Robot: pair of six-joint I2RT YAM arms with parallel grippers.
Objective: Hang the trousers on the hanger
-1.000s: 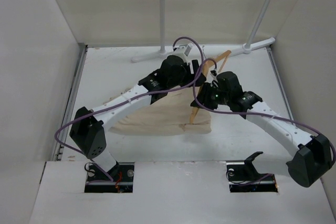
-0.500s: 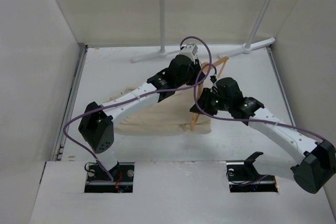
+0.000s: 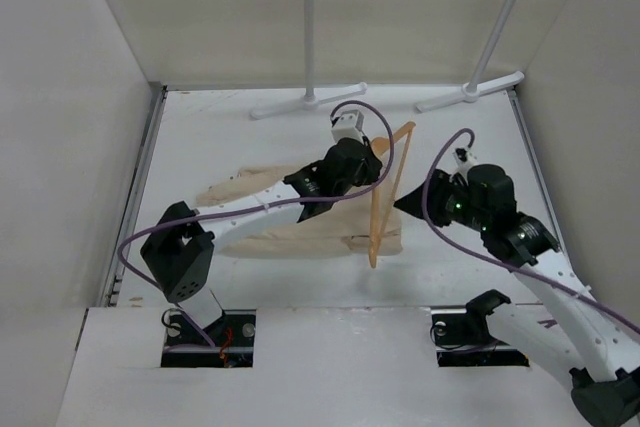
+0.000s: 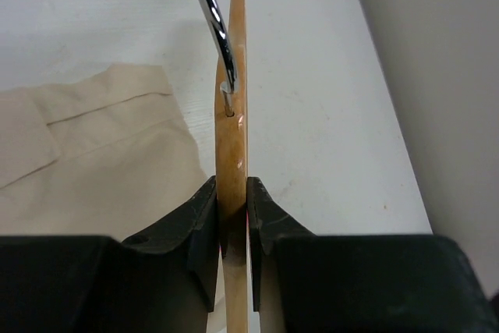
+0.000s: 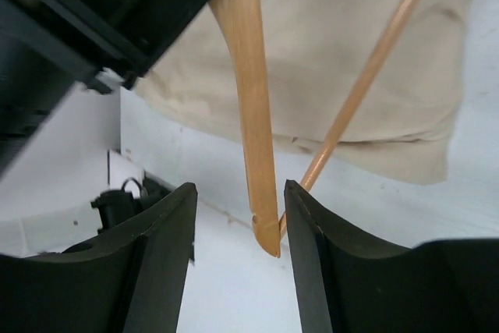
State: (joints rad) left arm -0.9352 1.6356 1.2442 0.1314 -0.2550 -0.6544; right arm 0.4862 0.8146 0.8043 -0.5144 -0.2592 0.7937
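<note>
Hanger (image 3: 391,197) is held clear of the desk (image 3: 230,137), tilted, running from upper right of centre down towards the lower middle of the overhead view. In the left wrist view the hanger (image 4: 231,138) is seen edge-on, and the left jaws are clamped on its wooden body from both sides, just below the point where the metal hook (image 4: 209,13) enters the wood.

Right jaws are spread apart. In the right wrist view one end of the hanger (image 5: 253,115) hangs in the gap between them, with no contact to be made out. The bottom bar (image 5: 366,76) slants up to the upper right of that view.

Trousers (image 3: 320,237) lie flat on the desk at centre left of the overhead view, below and to the left of the hanger. They are seen at lower left in the left wrist view (image 4: 86,146) and behind the hanger in the right wrist view (image 5: 312,29).

Left arm (image 3: 250,202) is stretched from its base at lower left diagonally over the trousers towards frame centre. Right arm (image 3: 540,282) is bent, its wrist right of centre, the jaws pointed left at the hanger.
</note>
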